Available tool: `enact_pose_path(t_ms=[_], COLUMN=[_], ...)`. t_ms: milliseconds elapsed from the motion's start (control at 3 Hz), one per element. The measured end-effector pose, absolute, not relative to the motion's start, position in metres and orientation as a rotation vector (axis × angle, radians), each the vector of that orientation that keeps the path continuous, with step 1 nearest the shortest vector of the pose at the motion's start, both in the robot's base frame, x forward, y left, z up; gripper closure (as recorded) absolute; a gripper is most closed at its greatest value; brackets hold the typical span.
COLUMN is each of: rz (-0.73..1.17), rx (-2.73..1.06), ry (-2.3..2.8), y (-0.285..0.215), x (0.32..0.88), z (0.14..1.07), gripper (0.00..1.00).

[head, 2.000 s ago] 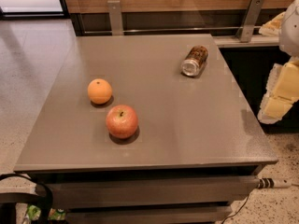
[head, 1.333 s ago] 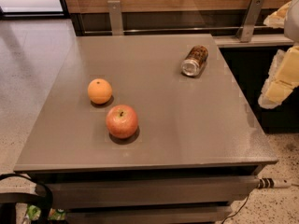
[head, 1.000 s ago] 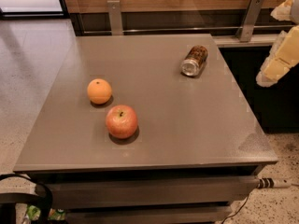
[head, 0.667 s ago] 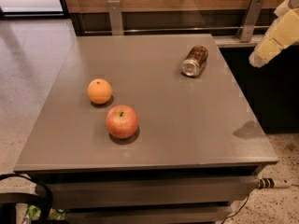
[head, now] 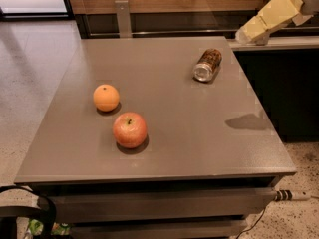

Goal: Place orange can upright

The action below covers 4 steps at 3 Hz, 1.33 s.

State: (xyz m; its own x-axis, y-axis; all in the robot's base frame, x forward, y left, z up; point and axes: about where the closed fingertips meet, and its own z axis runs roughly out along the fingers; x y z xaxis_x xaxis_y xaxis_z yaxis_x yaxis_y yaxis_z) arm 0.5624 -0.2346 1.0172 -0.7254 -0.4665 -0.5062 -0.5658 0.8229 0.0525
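Observation:
The orange can (head: 207, 64) lies on its side on the grey table (head: 164, 148), near the far right corner, with a shiny silver end facing the camera. Its body is brownish with dark markings. My gripper (head: 247, 33) hangs in the air at the top right, above the table's far right edge. It is up and to the right of the can and apart from it. Its shadow falls on the table near the right edge.
A round orange fruit (head: 106, 97) and a red apple (head: 129, 129) sit on the left half of the table. A wooden wall with a metal rail and post (head: 122, 18) runs behind the table. A cable (head: 291, 195) lies on the floor at the lower right.
My gripper has risen from beside the table's right edge and swung left, toward the far right corner above the can. The can, orange and apple have not moved.

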Motion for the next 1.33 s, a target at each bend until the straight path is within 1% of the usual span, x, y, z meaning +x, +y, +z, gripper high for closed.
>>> enact_pose_path(t_ms=[333, 667, 1000, 1333], rz=[0.326, 0.362, 0.363, 0.373], rx=[-0.519, -0.396, -0.388, -0.321], ry=[2.545, 2.566, 2.570, 2.601], y=[-0.226, -0.224, -0.223, -0.222], x=[0.574, 0.578, 0.579, 0.592], z=[1.017, 1.016, 1.017, 1.024], gripper=[0.00, 0.00, 0.00, 0.00])
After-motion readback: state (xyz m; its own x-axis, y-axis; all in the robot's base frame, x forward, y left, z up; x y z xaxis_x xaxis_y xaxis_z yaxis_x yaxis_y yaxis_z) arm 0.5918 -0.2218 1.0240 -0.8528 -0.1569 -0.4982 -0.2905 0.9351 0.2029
